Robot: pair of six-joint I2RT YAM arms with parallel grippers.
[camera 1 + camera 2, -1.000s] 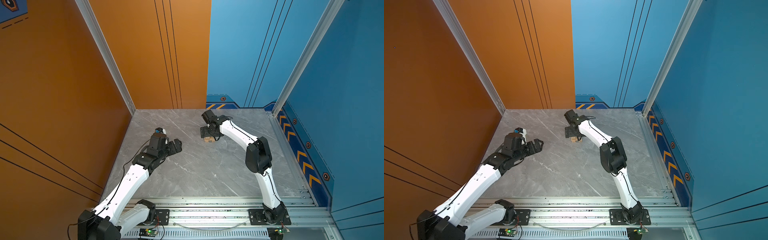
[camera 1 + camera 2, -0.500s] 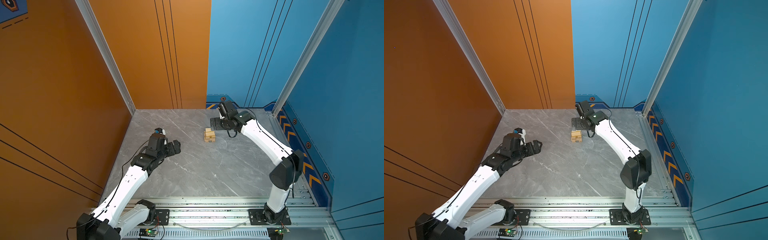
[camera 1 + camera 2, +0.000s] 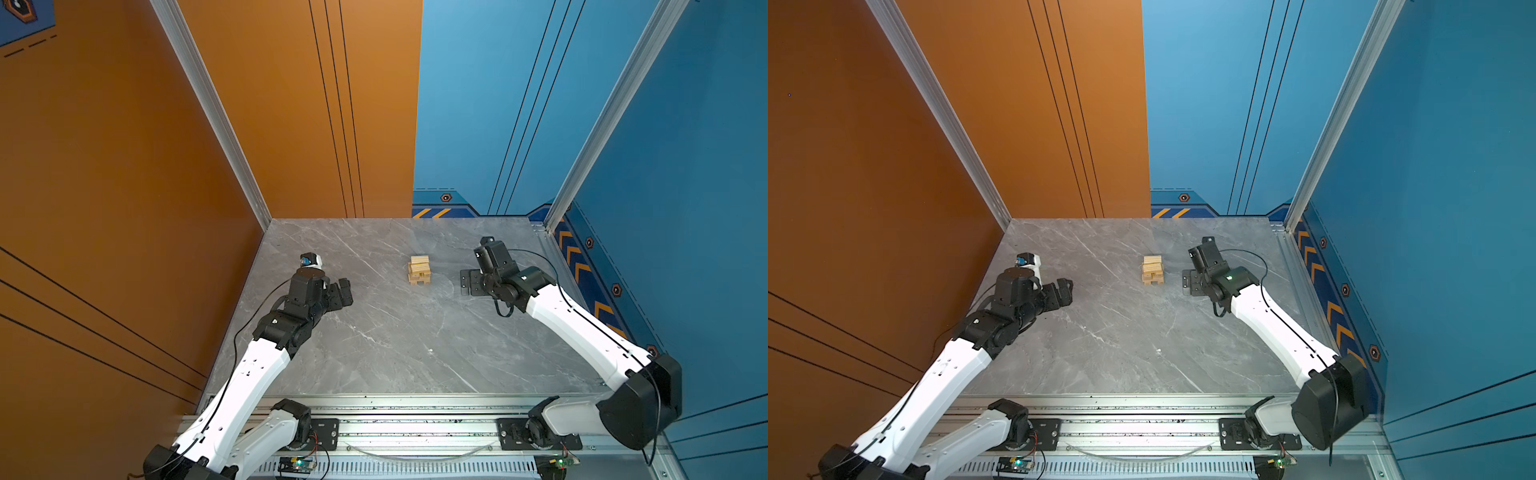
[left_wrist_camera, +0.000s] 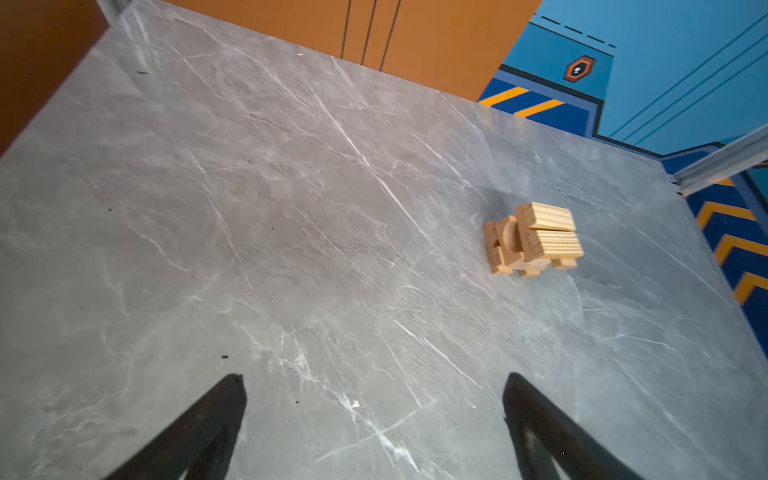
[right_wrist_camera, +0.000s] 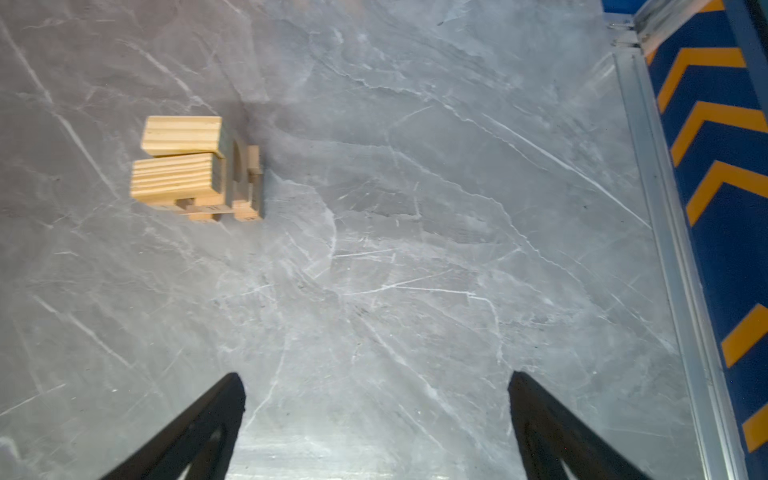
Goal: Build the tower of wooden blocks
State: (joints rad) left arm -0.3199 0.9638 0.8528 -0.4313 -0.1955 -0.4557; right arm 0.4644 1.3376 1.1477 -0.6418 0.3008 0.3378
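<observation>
The right gripper [image 3: 468, 282] hangs spread wide and empty. It has drawn back to the right of the tower [image 3: 419, 271] and is now well apart from it, whereas 1 second ago it was right at the stack. The left gripper [image 3: 343, 291] is also splayed and holds nothing. It sits high over the left side of the grey marble tabletop [image 3: 395, 340] and has barely shifted.

I read this as the last piece set down and let go. The tower stands alone toward the back of the tabletop, and no loose piece lies anywhere in both top views, so the build looks finished or nearly so.

In the right wrist view, 2 flat slabs [image 5: 172, 176] lie side by side on top, slightly out of line. In the left wrist view a rounded arch [image 4: 509, 239] shows beneath them. The lower layers are too small to count, and the tower's far side is hidden.
</observation>
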